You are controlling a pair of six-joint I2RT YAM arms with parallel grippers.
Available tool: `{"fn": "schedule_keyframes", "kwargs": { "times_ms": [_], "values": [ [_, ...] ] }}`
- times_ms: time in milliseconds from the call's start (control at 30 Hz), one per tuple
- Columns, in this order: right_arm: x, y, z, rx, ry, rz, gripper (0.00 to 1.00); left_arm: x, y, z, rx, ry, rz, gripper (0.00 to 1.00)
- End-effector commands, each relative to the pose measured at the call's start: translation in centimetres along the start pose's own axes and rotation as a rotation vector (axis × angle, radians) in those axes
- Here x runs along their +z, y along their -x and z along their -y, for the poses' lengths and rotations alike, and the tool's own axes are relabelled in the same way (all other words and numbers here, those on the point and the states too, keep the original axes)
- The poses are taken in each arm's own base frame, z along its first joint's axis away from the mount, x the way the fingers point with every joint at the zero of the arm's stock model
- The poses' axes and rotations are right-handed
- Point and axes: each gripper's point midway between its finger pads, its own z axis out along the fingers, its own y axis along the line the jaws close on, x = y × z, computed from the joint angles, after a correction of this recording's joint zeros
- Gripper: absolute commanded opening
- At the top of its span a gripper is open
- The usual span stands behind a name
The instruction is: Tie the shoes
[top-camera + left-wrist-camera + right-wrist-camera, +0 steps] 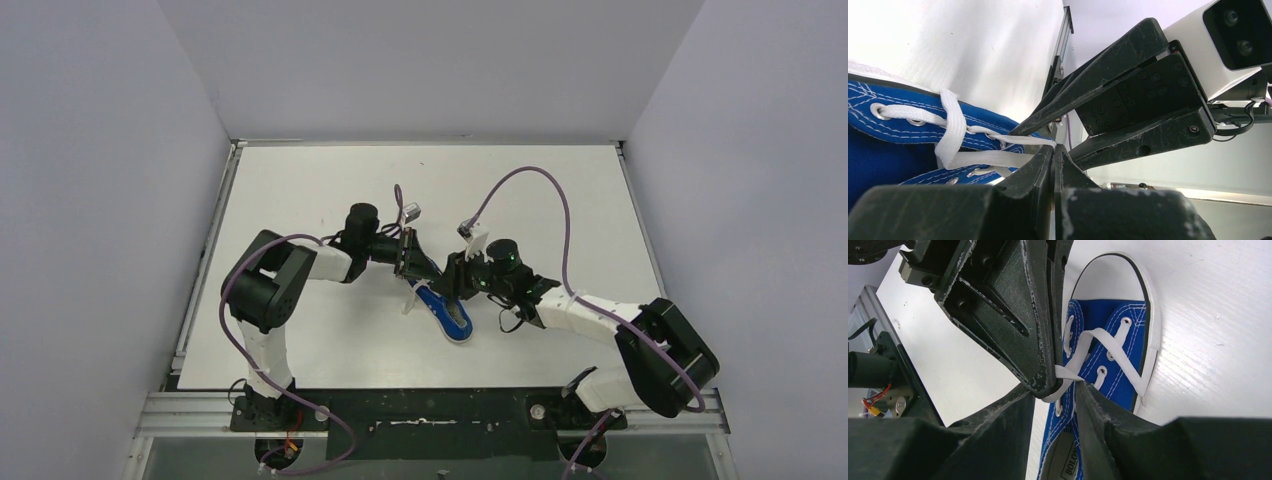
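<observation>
The small blue sneaker [447,313] lies on the white table between the two arms, its toe cap toward the far side in the right wrist view [1118,340]. Its white laces [1083,352] cross the eyelets. My left gripper [1054,150] is shut on a strand of lace [998,159] pulled sideways off the eyelets; from above it sits at the shoe's upper end [413,268]. My right gripper [1055,392] is open, its jaws straddling the left gripper's tip and the pinched lace loop just above the shoe opening. The right gripper's fingers [1108,55] reach into the left wrist view from the right.
The white table [300,190] is walled on three sides by grey panels. A metal rail [205,270] runs along its left edge and another along the front. Purple cables [560,220] loop above both arms. The two grippers are nearly touching over the shoe.
</observation>
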Motion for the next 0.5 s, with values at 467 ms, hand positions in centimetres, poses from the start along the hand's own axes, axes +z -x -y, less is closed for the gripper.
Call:
{"fn": "schedule_keyframes", "kwargs": {
  "times_ms": [467],
  "values": [
    [-8.5,-4.8,-2.3,0.227,-0.215,-0.562,0.0,-0.4,1.0,-1.4,0.062,0.097,0.047,0.0]
  ]
}}
